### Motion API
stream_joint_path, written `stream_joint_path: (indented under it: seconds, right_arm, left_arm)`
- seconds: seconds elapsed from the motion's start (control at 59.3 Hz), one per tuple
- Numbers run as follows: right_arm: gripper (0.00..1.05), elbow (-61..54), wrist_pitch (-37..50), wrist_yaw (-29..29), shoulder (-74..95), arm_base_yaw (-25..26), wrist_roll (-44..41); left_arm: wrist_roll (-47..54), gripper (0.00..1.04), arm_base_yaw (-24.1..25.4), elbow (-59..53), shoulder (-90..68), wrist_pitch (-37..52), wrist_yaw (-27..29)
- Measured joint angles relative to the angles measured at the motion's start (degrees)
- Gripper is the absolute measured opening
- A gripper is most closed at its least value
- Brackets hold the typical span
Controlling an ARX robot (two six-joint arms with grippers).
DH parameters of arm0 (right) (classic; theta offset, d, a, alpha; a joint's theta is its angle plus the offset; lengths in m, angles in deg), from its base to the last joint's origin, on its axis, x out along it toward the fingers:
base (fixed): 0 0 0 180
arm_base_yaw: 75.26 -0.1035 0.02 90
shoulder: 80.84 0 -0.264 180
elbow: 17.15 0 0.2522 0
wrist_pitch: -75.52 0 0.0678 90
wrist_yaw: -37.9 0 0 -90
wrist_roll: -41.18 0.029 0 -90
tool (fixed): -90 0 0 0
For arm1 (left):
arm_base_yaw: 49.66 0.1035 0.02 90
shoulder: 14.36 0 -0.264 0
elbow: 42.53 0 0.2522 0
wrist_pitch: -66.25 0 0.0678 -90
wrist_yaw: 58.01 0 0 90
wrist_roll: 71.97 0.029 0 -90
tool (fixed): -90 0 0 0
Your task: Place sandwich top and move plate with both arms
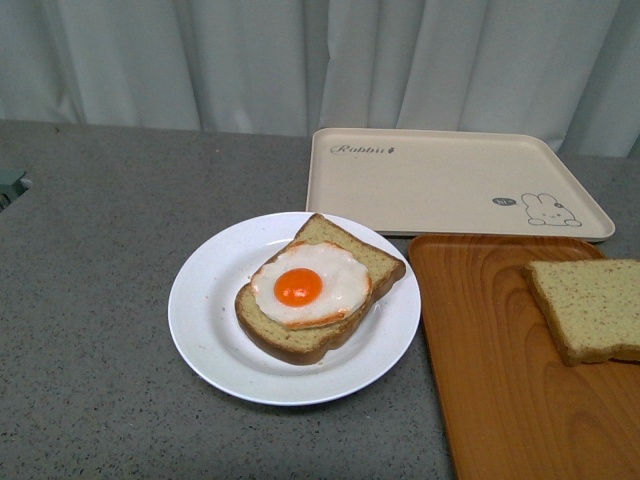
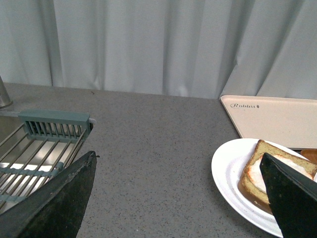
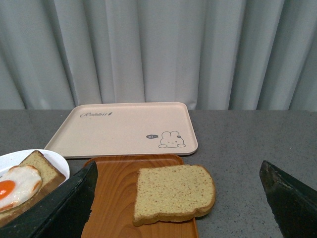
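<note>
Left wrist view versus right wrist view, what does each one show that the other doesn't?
Only the left wrist view: a grey-green drain rack over metal bars. Only the right wrist view: the sandwich top lying on the wooden tray. Both: the plate with the egg-topped bread, the rabbit tray, the curtain, and each arm's open tool: left tool, right tool.

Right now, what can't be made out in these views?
Front view: the frame edge crops the sandwich top and wood tray; neither arm shows.
Left wrist view: a finger hides part of the plate and egg toast.
Right wrist view: plate mostly cut off by frame.
</note>
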Motion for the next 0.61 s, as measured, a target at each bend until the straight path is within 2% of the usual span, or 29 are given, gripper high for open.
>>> stream_joint_path:
  seconds: [0.607]
  right_arm:
    - [0.96,0.0,0.0,0.0,0.0,0.0,0.0]
  left_arm:
    - [0.0,0.98,0.0,0.0,0.0,0.0,0.0]
